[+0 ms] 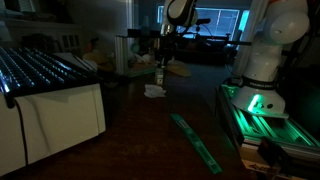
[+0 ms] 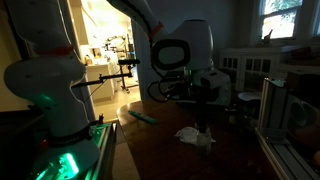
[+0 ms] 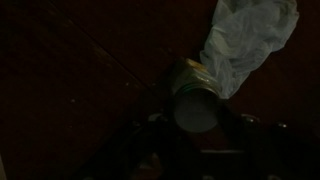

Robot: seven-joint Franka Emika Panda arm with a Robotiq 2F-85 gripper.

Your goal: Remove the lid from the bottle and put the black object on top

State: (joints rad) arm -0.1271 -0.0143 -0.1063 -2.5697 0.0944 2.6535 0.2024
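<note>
The bottle (image 3: 188, 80) stands upright on the dark table, pale greenish, with a round grey lid (image 3: 195, 110) seen from above in the wrist view. My gripper (image 3: 197, 124) is right over it, one dark finger on each side of the lid with no gap, so it is gripping the bottle. In an exterior view the gripper (image 1: 163, 55) is at the top of the bottle (image 1: 159, 74). In an exterior view the gripper (image 2: 203, 103) is low over the table and the bottle is hard to make out. A black object can be made out on the white cabinet.
A crumpled white paper-like thing (image 3: 247, 38) lies right beside the bottle, also in both exterior views (image 1: 154, 91) (image 2: 194, 135). A long green strip (image 1: 196, 142) lies on the table. A white cabinet (image 1: 50, 115) and the robot base (image 1: 262, 70) flank the table.
</note>
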